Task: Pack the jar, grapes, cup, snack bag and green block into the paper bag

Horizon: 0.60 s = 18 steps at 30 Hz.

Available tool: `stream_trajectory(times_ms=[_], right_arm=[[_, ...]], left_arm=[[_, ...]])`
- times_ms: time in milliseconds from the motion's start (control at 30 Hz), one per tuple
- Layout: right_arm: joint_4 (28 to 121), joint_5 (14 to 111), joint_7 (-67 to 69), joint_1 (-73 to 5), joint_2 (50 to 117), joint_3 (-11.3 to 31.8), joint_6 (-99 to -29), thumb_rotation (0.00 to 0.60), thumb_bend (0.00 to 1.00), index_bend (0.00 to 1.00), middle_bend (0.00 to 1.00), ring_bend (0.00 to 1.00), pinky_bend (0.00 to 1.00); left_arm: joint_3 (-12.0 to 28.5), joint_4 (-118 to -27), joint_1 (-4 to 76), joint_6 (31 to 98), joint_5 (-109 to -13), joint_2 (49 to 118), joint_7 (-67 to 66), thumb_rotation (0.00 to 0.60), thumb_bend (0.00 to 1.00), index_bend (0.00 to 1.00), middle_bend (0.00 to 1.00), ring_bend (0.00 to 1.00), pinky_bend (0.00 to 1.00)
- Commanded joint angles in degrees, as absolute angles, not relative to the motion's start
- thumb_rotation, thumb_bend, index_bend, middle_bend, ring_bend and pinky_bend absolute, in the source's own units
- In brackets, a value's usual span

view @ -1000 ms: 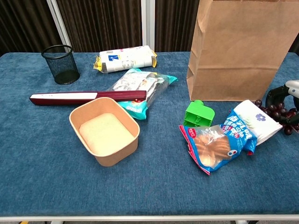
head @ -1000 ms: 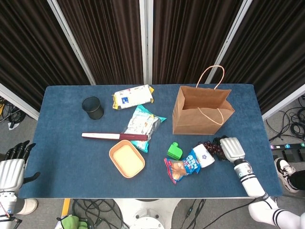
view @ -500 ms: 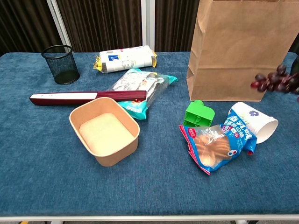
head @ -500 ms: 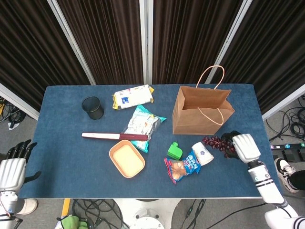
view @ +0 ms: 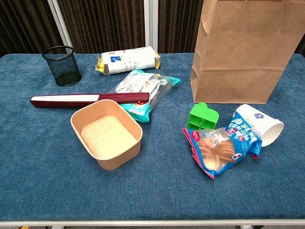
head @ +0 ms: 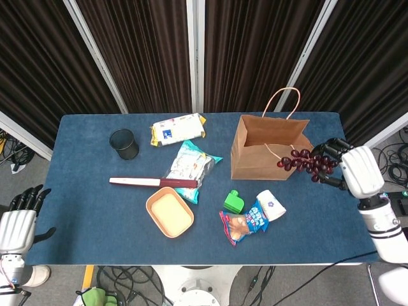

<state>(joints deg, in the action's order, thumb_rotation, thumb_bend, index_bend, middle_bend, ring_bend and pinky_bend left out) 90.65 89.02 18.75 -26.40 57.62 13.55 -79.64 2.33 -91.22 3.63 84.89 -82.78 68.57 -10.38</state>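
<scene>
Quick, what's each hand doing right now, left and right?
Left hand: open, holding nothing, at the table's left edge.
Right hand: holding the grapes in the air beside the paper bag.

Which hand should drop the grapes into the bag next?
Right. The right hand holds the dark purple grape bunch beside the brown paper bag's open top. The left hand sits at the table's left edge, holding nothing.

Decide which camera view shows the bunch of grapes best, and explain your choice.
The head view: the grapes hang from the right hand beside the paper bag. The chest view shows the bag but no grapes.
</scene>
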Motion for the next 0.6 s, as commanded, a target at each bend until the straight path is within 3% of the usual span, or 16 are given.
stream_trajectory(times_ms=[33, 267, 433, 600], right_arm=[[91.63, 82.60, 20.60, -30.99, 55.29, 17.01, -71.84, 0.600, 0.48, 0.70, 0.58, 0.42, 0.73], [86.22, 74.74, 17.97, -39.47, 57.78, 19.43, -57.59, 0.600, 0.48, 0.70, 0.56, 0.41, 0.67], [82.11, 71.42, 13.79, -43.50, 60.96, 19.74, -52.48, 0.600, 0.48, 0.67, 0.53, 0.40, 0.62], [79.97, 69.60, 8.45, -45.96, 63.42, 18.72, -49.43, 0.600, 0.46, 0.58, 0.48, 0.36, 0.56]], left_arm=[[2.32, -91.35, 3.59, 84.89, -82.70, 68.52, -10.28, 0.600, 0.07, 0.21, 0.20, 0.14, 0.18], [2.27, -91.52, 3.40, 84.79, -82.18, 68.50, -10.38, 0.600, 0.07, 0.21, 0.20, 0.14, 0.18], [2.41, -91.48, 3.36, 84.68, -81.70, 68.49, -10.28, 0.600, 0.07, 0.21, 0.20, 0.14, 0.18], [2.31, -91.39, 3.32, 84.59, -81.63, 68.57, -10.24, 0.600, 0.07, 0.21, 0.20, 0.14, 0.18]])
